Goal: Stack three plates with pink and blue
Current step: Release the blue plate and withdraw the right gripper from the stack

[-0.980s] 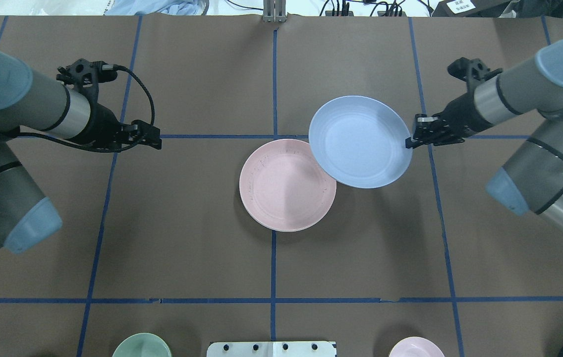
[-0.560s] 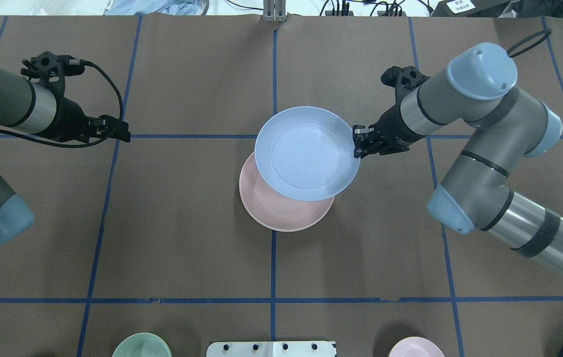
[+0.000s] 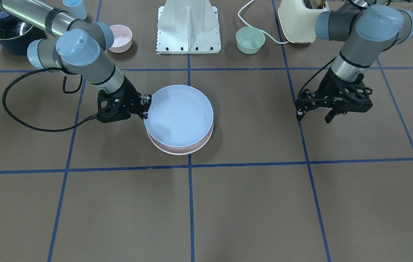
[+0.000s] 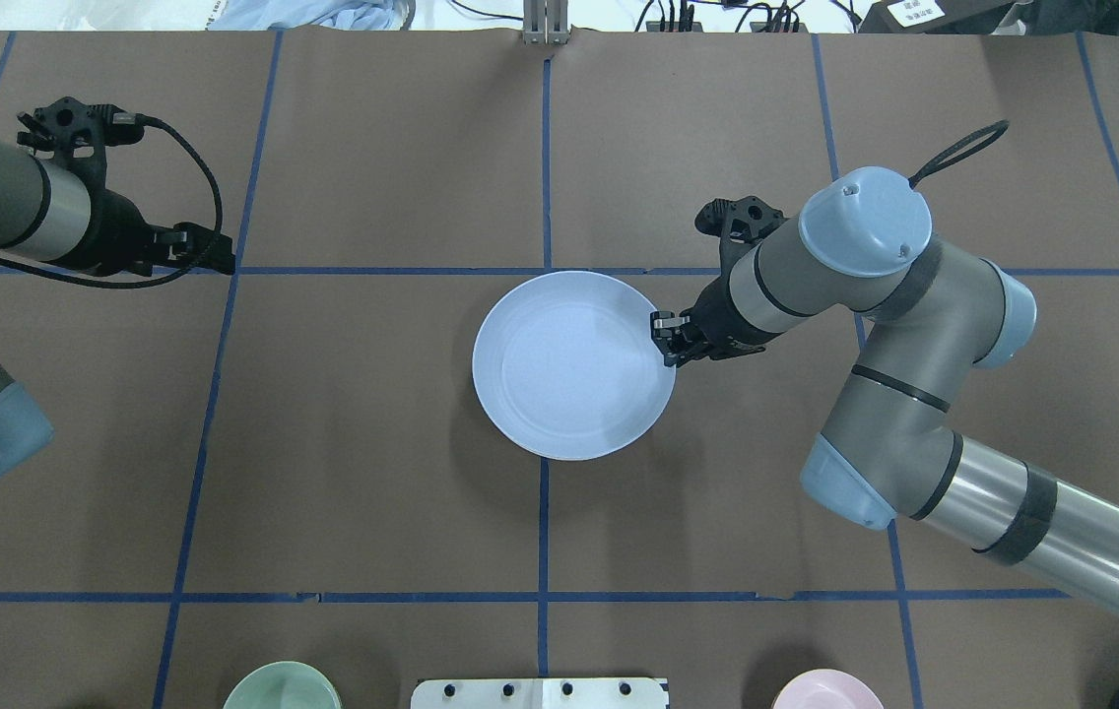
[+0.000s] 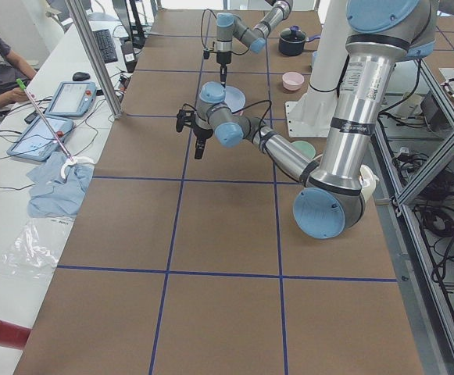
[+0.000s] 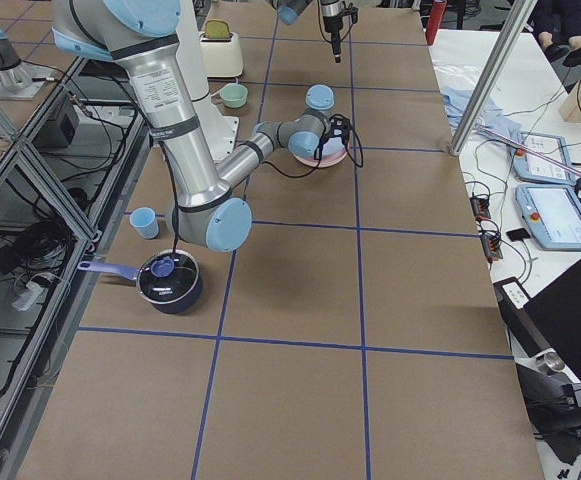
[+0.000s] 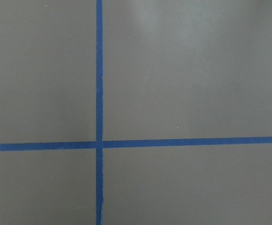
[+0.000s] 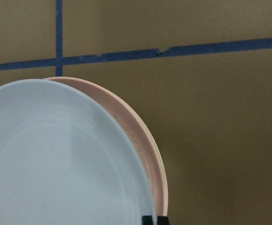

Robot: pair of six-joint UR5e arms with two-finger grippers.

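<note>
The blue plate [image 4: 569, 364] lies centred over the pink plate, which is hidden under it in the overhead view. From the front only the pink plate's rim [image 3: 177, 151] shows below the blue plate [image 3: 179, 114]. My right gripper [image 4: 663, 340] is shut on the blue plate's left rim, as seen from the front [image 3: 145, 105]. The right wrist view shows the blue plate [image 8: 56, 159] over the pink rim [image 8: 145, 154]. I cannot tell whether the two plates touch. My left gripper [image 3: 313, 115] is open and empty, far off to the left above bare table [image 4: 215, 258].
Along the robot-side edge stand a green bowl [image 3: 250, 40], a pink bowl [image 3: 120, 38], the white robot base [image 3: 188, 25], a cream appliance [image 3: 299, 20], a dark pot [image 3: 13, 34] and a blue cup [image 3: 73, 9]. Blue tape lines cross the brown table.
My right arm carried the blue plate left and toward the robot until it covers the pink plate. My left arm drew back to the left.
</note>
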